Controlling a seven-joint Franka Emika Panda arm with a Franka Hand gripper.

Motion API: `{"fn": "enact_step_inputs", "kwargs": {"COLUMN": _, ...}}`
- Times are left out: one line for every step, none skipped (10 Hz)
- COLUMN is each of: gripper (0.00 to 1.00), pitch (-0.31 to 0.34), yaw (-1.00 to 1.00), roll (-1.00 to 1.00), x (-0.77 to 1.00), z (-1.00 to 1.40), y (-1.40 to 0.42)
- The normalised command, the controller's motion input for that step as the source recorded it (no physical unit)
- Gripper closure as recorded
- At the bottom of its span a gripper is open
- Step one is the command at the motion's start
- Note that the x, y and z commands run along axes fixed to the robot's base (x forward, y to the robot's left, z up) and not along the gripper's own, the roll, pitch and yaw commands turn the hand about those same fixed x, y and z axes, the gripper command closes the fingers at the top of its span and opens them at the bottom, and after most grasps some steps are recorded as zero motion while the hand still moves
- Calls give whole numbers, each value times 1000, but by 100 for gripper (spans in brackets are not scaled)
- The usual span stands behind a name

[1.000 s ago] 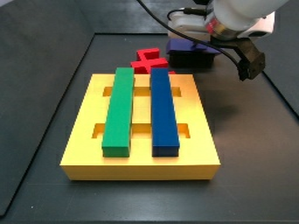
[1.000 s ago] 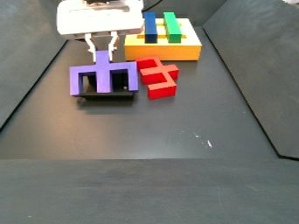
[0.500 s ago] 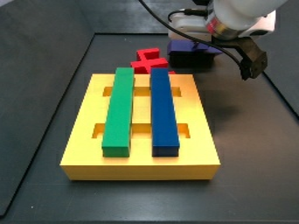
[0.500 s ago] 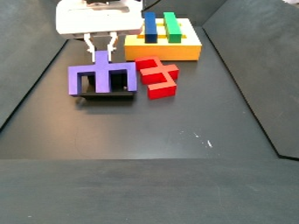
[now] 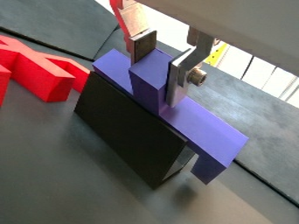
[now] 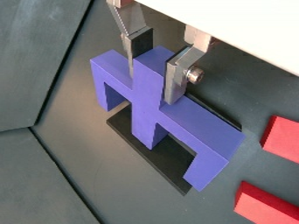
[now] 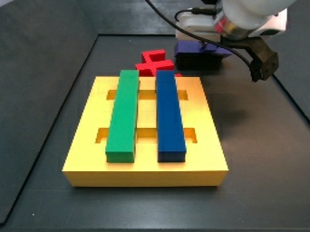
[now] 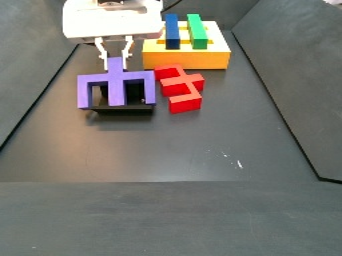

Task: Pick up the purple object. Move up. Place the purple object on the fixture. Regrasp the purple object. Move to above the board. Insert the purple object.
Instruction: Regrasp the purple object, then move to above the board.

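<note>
The purple object rests on top of the black fixture, its wide bar lying across and its central stub pointing toward the gripper. In both wrist views the silver fingers flank the stub, pads against its two sides, so the gripper is shut on the purple object. The fixture shows as a dark block under the bar. The yellow board lies nearer that side camera, apart from the gripper.
A red cross-shaped block lies on the floor beside the fixture. A green bar and a long dark-blue bar lie across the board's slots. Dark walls edge the work floor.
</note>
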Motion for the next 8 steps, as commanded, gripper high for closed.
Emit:
{"fn": "enact_step_inputs", "kwargs": {"gripper": 100, "pitch": 0, "yaw": 0, "roll": 0, "x": 0, "z": 0, "y": 0}}
{"fn": "enact_step_inputs", "kwargs": {"gripper": 100, "pitch": 0, "yaw": 0, "roll": 0, "x": 0, "z": 0, "y": 0}}
{"fn": "enact_step_inputs", "kwargs": {"gripper": 100, "pitch": 0, "yaw": 0, "roll": 0, "x": 0, "z": 0, "y": 0}}
{"fn": "enact_step_inputs", "kwargs": {"gripper": 100, "pitch": 0, "yaw": 0, "roll": 0, "x": 0, "z": 0, "y": 0}}
{"fn": "enact_step_inputs", "kwargs": {"gripper": 100, "pitch": 0, "yaw": 0, "roll": 0, "x": 0, "z": 1400, "y": 0}}
{"fn": "enact_step_inputs", "kwargs": {"gripper": 100, "pitch": 29, "yaw": -101, "roll": -22, "x": -20, "z": 1400, "y": -16}}
{"fn": "enact_step_inputs", "kwargs": {"gripper": 100, "pitch": 27, "yaw": -97, "roll": -83, "x": -55, "z": 1400, "y": -6}}
{"fn": "enact_step_inputs", "kwargs": {"gripper": 100, "pitch": 50, "yaw": -60, "roll": -53, "x": -54, "z": 1400, "y": 2}}
